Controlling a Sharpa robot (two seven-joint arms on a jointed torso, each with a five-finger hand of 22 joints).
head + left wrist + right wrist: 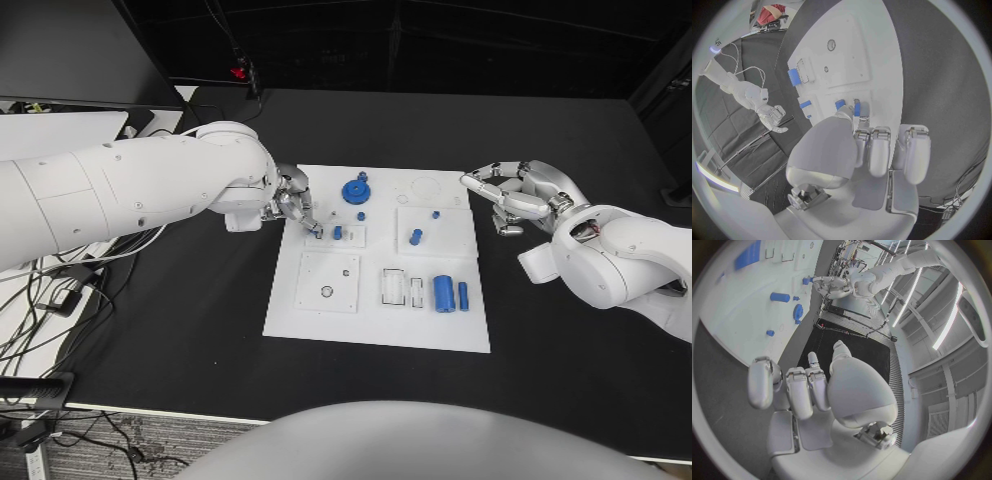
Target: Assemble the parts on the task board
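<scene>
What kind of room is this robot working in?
Probably a robot lab or test workshop. A white task board with small blue parts sits on a black table, loose cables trail beside it, and black curtains hang behind.

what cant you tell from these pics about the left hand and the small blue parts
- Head view: the left hand covers its own fingertips, so a grip on the blue peg cannot be confirmed.
- Left wrist view: the palm hides the near part of the task board; a small blue piece sits at the fingertips, contact unclear.
- Right wrist view: the blue gear is too small to count its teeth.
</scene>
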